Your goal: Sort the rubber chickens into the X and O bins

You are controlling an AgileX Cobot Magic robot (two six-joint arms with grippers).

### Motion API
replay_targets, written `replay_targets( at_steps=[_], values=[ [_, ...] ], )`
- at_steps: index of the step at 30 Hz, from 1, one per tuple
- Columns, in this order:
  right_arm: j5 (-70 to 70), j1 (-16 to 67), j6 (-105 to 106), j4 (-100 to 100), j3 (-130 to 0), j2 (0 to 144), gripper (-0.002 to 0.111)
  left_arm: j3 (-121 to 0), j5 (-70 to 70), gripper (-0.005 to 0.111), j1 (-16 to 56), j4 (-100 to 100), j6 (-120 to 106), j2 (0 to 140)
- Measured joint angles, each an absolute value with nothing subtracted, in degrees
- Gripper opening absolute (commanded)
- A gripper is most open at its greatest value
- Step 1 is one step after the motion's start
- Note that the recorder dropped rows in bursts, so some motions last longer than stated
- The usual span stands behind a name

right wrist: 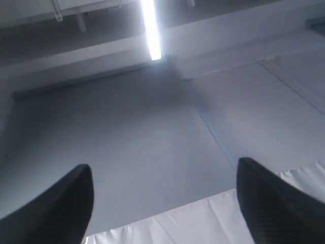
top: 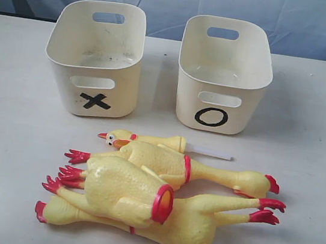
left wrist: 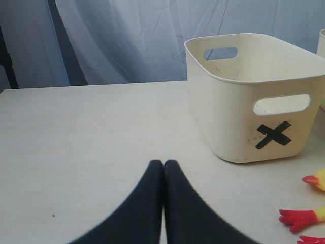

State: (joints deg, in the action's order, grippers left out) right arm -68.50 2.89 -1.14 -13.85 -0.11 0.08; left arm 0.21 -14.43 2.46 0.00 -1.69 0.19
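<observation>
Bins stand empty, X bin (top: 124, 92) upper left, O bin (top: 184, 101) upper right; left gripper (left wrist: 163, 163) pinched together, right gripper (right wrist: 163, 165) spread wide.

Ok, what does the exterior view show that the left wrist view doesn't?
Only the exterior view: the whole O bin and the whole pile of rubber chickens lying in front of both bins. Only the left wrist view: the left gripper, jaws shut together. Both: the X bin, the table, and some red feet at the pile's edge.
</observation>
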Motion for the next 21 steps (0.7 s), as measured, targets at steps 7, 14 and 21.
replay_targets(
  at_steps=[7, 14, 21],
  values=[
    [-69.46, 2.89, 2.75, -16.78, -1.81, 0.0, 0.073, 0.21, -14.43, 0.0, 2.46, 0.0, -1.69, 0.19],
    [-69.81, 2.89, 10.33, -15.03, -26.4, 4.25, 0.073, 0.21, -14.43, 0.0, 2.46, 0.0, -1.69, 0.19],
    [-50.59, 3.86, 2.98, 11.32, -60.33, 23.16, 0.073, 0.21, -14.43, 0.0, 2.46, 0.0, -1.69, 0.19]
  ],
)
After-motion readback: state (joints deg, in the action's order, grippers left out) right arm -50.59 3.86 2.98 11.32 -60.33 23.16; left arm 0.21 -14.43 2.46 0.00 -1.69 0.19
